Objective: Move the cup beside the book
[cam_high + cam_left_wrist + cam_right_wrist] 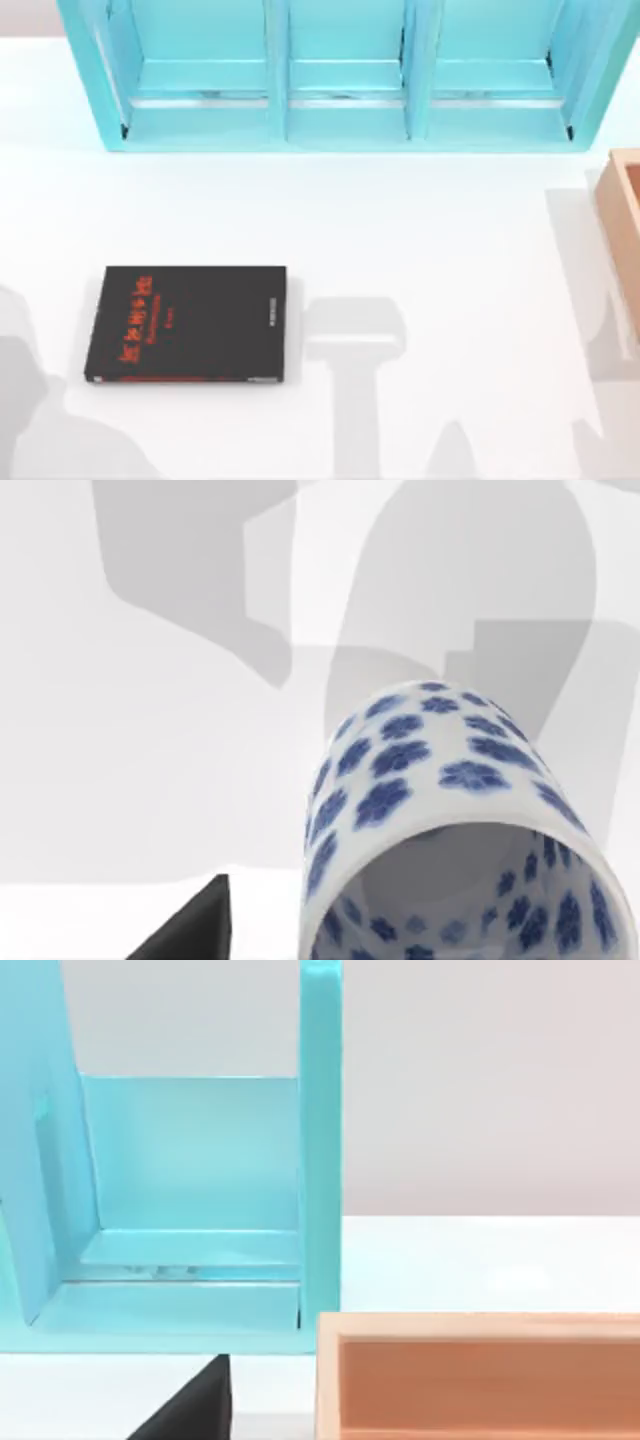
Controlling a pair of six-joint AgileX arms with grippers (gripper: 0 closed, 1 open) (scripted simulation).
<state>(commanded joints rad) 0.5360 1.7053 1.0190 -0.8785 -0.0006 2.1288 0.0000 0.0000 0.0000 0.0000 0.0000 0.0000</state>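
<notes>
Cup (455, 810): close under the left wrist camera, standing on the counter (450, 250).
Book (188, 323): flat, counter's left.
Fingers: cannot tell.
Risk: cup likely slips or lands on book.

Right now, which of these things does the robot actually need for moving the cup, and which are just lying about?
Needed for the job:
- cup, white with blue flowers, close up in the left wrist view
- book, black, flat on the table's left side

Just lying about:
- turquoise shelf at the back
- wooden box at the right edge
</notes>
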